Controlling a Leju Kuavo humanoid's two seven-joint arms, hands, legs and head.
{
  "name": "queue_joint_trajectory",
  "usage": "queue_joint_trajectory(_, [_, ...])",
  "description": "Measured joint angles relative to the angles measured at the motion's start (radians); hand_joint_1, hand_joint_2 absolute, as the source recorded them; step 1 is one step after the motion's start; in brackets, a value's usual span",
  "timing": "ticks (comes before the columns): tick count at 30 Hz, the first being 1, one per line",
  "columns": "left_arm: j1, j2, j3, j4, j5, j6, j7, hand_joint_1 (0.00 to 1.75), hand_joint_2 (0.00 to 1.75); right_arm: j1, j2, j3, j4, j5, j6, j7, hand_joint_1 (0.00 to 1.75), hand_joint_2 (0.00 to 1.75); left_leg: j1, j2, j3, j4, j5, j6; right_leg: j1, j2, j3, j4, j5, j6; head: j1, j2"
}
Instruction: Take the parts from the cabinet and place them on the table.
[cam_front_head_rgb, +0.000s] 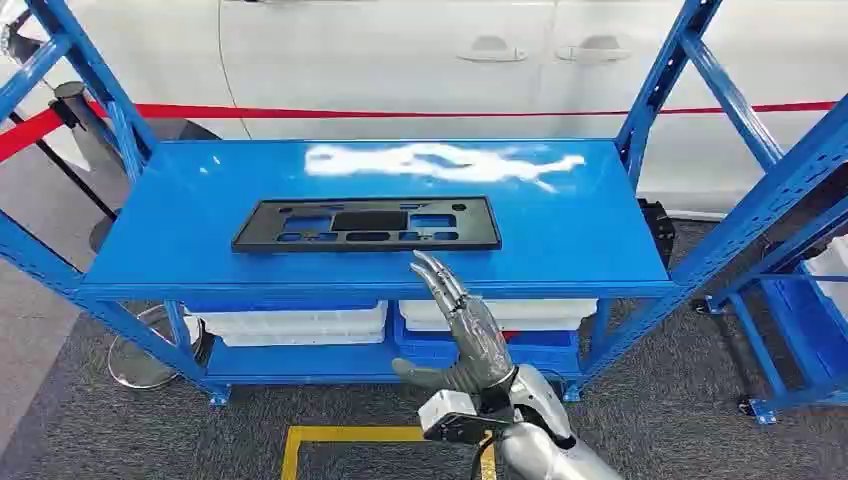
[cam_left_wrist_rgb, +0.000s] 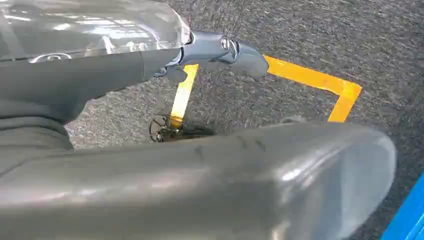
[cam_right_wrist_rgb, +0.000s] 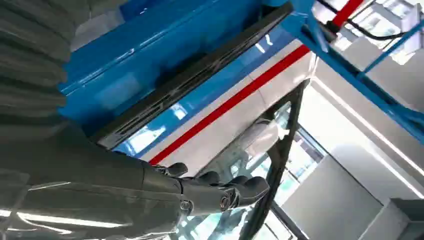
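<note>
Nearest the head camera, at 6 o'clock, the right hand (cam_front_head_rgb: 463, 330) rises from the silver arm with fingers stretched flat and apart, holding nothing; its fingertips (cam_front_head_rgb: 428, 262) reach the front edge of the blue table (cam_front_head_rgb: 180, 245). The black panel (cam_front_head_rgb: 367, 223) lies flat on that surface, just beyond the fingertips toward 12 o'clock, long side parallel to the front edge and near the table's middle. The right wrist view shows the same panel (cam_right_wrist_rgb: 200, 75) edge-on against the blue top, apart from the dark fingers (cam_right_wrist_rgb: 235, 192). The left hand (cam_left_wrist_rgb: 220, 50) hangs over the grey carpet and a yellow floor marking (cam_left_wrist_rgb: 320, 80); whether it is released or clenched I cannot tell.

The panel appears already placed, so the step is likely clearing the hand away. Doing it well probably means lifting the fingers straight up and back toward 6 o'clock, without dragging across the panel's near edge, which could slide so thin a piece.

Open surface surrounds the panel on every side. Blue uprights (cam_front_head_rgb: 655, 85) stand at 2 and 10 o'clock, white bins (cam_front_head_rgb: 300, 322) sit on the shelf beneath, and a white car (cam_front_head_rgb: 420, 60) lies behind a red tape (cam_front_head_rgb: 400, 113).
</note>
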Motion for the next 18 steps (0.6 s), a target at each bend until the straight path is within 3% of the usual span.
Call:
queue_joint_trajectory(2, [0.0,0.0,0.0,0.0,0.002,0.0,0.0,0.0,0.0,-0.008,0.009,0.002,0.028,0.006,-0.004,0.005,0.0,1.75,0.0,0.0,0.0,-0.012,0.008,0.011,0.001,0.0,0.002,-0.009,0.006,0.01,0.0,0.0])
queue_joint_trajectory(3, [0.0,0.0,0.0,0.0,0.002,0.0,0.0,0.0,0.0,-0.012,0.012,0.002,0.034,0.007,-0.005,0.005,0.0,1.75,0.013,0.003,0.011,-0.028,0.02,0.019,0.001,-0.001,0.001,-0.004,-0.001,0.012,0.0,0.0])
queue_joint_trajectory(4, [0.0,-0.005,0.0,0.0,0.002,0.0,0.0,0.0,0.0,-0.017,0.012,0.002,0.046,0.009,-0.006,0.005,0.0,1.75,0.01,0.003,0.012,-0.035,0.024,0.024,0.004,-0.002,-0.014,0.026,-0.025,0.01,0.0,0.0])
queue_joint_trajectory(6, [0.0,-0.006,0.0,0.0,0.002,0.0,0.0,0.0,0.0,-0.023,0.012,0.003,0.067,0.021,-0.02,0.006,0.0,1.75,0.008,0.004,0.009,-0.035,0.026,0.029,0.006,-0.002,-0.08,0.157,-0.093,0.006,0.0,0.0])
queue_joint_trajectory(7, [0.001,-0.006,0.0,0.0,0.001,0.0,0.0,0.0,0.0,-0.022,0.012,0.004,0.077,0.034,-0.036,0.008,0.0,1.75,0.005,0.004,0.008,-0.035,0.025,0.03,0.007,-0.001,-0.128,0.251,-0.126,0.005,0.0,0.0])
queue_joint_trajectory(8, [0.001,-0.006,0.0,0.0,0.001,-0.001,0.001,0.0,0.0,-0.022,0.012,0.006,0.084,0.054,-0.058,0.01,0.0,1.75,0.003,0.003,0.007,-0.033,0.025,0.031,0.008,-0.001,-0.157,0.301,-0.133,0.004,0.0,0.0])
queue_joint_trajectory(9, [0.002,-0.006,0.0,0.0,0.001,-0.001,0.003,0.0,0.0,-0.022,0.012,0.008,0.098,0.099,-0.11,0.012,0.0,1.75,0.002,0.002,0.008,-0.032,0.023,0.031,0.01,-0.001,-0.163,0.302,-0.116,0.002,0.0,0.0])
queue_joint_trajectory(10, [0.002,-0.007,0.0,0.0,0.001,-0.003,0.005,0.0,0.0,-0.024,0.013,0.009,0.111,0.151,-0.161,0.016,0.0,1.75,0.002,0.0,0.009,-0.03,0.021,0.03,0.01,-0.002,-0.148,0.258,-0.077,-0.002,0.0,0.0])
queue_joint_trajectory(12, [0.001,-0.009,0.0,0.0,-0.003,-0.006,0.006,0.0,0.0,-0.025,0.032,0.0,0.137,0.357,-0.25,0.007,0.0,1.75,0.0,-0.001,0.017,-0.024,0.012,0.026,0.014,-0.002,-0.066,0.081,0.025,-0.015,0.0,0.0])
queue_joint_trajectory(13, [0.001,-0.011,-0.001,0.0,-0.005,-0.008,0.009,0.0,0.0,-0.023,0.051,-0.016,0.146,0.469,-0.272,-0.027,0.0,1.75,0.002,0.0,0.017,-0.023,0.008,0.023,0.021,-0.003,-0.037,0.019,0.029,-0.025,0.0,0.0])
queue_joint_trajectory(14, [-0.001,-0.012,-0.002,0.0,-0.006,-0.009,0.011,0.0,0.0,-0.017,0.079,-0.042,0.153,0.548,-0.28,-0.076,0.0,1.75,-0.005,-0.001,0.012,-0.017,0.004,0.017,0.024,-0.004,-0.032,0.001,0.023,-0.023,0.0,0.0])
queue_joint_trajectory(17, [-0.001,-0.013,-0.008,0.0,-0.009,-0.009,0.015,0.0,0.0,0.005,0.138,-0.119,0.166,0.619,-0.281,-0.149,0.0,1.75,0.001,0.0,0.011,-0.02,0.004,0.003,0.027,-0.003,-0.036,0.003,0.023,-0.028,0.0,0.0])
queue_joint_trajectory(18, [-0.002,-0.014,-0.008,0.0,-0.01,-0.009,0.015,0.0,0.0,0.005,0.144,-0.128,0.168,0.622,-0.281,-0.154,0.0,1.75,-0.003,0.0,0.013,-0.02,0.002,-0.001,0.02,-0.002,-0.034,-0.004,0.026,-0.032,0.0,0.0])
